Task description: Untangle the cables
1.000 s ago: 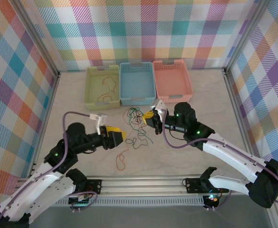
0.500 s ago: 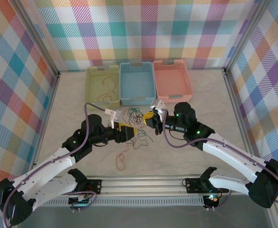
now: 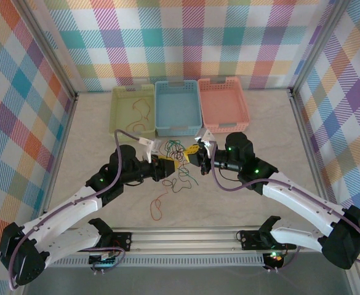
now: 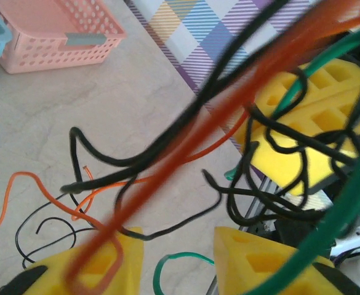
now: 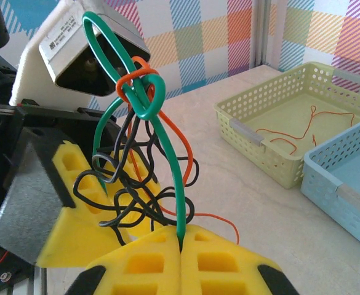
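At the desk point(image 3: 260, 123) centre, the cables point(image 3: 181, 175) are pinched by the closed right gripper point(image 5: 181, 236); the left gripper point(image 4: 178, 246) is seen part-open around them.

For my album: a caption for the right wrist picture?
Right gripper pinches a green cable knotted with an orange cable and black cables.

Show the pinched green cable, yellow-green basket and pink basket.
Thin green cable point(image 5: 180, 215): right wrist view, straight lower strand.
Yellow-green perforated plastic basket point(image 5: 272, 160): right wrist view, near wall.
Pink perforated plastic basket point(image 3: 224, 127): top external view, front wall.
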Motion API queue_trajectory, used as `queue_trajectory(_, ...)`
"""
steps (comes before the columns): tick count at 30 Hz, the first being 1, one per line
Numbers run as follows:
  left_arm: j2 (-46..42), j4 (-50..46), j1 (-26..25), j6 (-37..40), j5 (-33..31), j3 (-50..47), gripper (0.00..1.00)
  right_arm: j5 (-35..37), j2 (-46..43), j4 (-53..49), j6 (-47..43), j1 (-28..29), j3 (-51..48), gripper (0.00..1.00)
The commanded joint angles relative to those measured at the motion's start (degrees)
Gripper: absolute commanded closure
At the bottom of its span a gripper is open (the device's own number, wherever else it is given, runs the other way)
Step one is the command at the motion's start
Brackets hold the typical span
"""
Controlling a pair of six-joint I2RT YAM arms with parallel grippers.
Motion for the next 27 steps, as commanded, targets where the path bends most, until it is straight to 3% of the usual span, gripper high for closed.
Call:
queue_trajectory(1, 0.6, 2.2, -0.5, 0.7, -0.3, 1.8, 0.77, -0.9, -0.2, 2.0, 0.5, 0.0, -0.1, 1.0)
queue_trajectory(5, -1.7, -0.7, -0.6, 1.0, -1.4, 1.1, 1.0, 0.2, -0.4, 1.4, -0.1, -0.3, -0.1, 1.0)
queue_trajectory(16, -10.3, -15.9, -0.5, 4.9, -4.9, 6.1, 1.0, 7.8, -3.9, 0.0, -11.5, -0.8, -2.8, 1.0)
queue_trajectory(19, -12.6, -19.3, -0.6, 5.4, -6.4, 7.6, 1.0, 6.7, -5.5, 1.2, -14.3, -1.2, -4.7, 1.0)
queue_trajectory(27, -16.1, -26.9, -0.6, 7.5, -6.2, 10.4, 1.0, 12.2, -5.5, 1.5, -17.7, -1.7, -5.3, 1.0)
